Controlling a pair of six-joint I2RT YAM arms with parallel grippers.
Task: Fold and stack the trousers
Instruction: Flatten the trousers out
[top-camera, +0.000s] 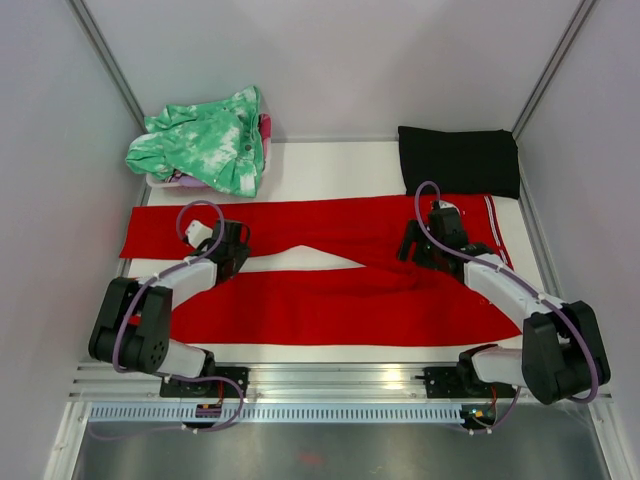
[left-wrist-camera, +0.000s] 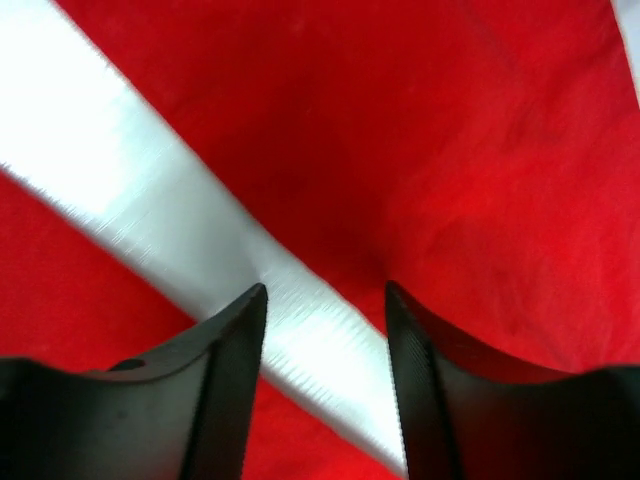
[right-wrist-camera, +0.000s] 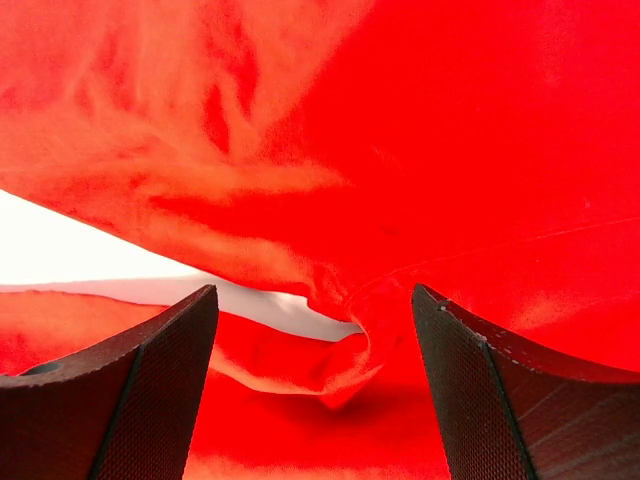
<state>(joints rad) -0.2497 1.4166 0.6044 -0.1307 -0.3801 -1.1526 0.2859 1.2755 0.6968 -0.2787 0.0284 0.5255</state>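
The red trousers lie spread flat across the white table. Their two legs point left and the white-striped waistband is at the right. My left gripper is open and empty, low over the gap between the two legs. In the left wrist view a white strip of table shows between red fabric. My right gripper is open at the crotch. In the right wrist view a raised fold of red fabric lies between the fingers, not clamped.
A green-and-white mottled garment is heaped at the back left. A black folded cloth lies at the back right, just beyond the waistband. Grey walls close in both sides. A metal rail runs along the near edge.
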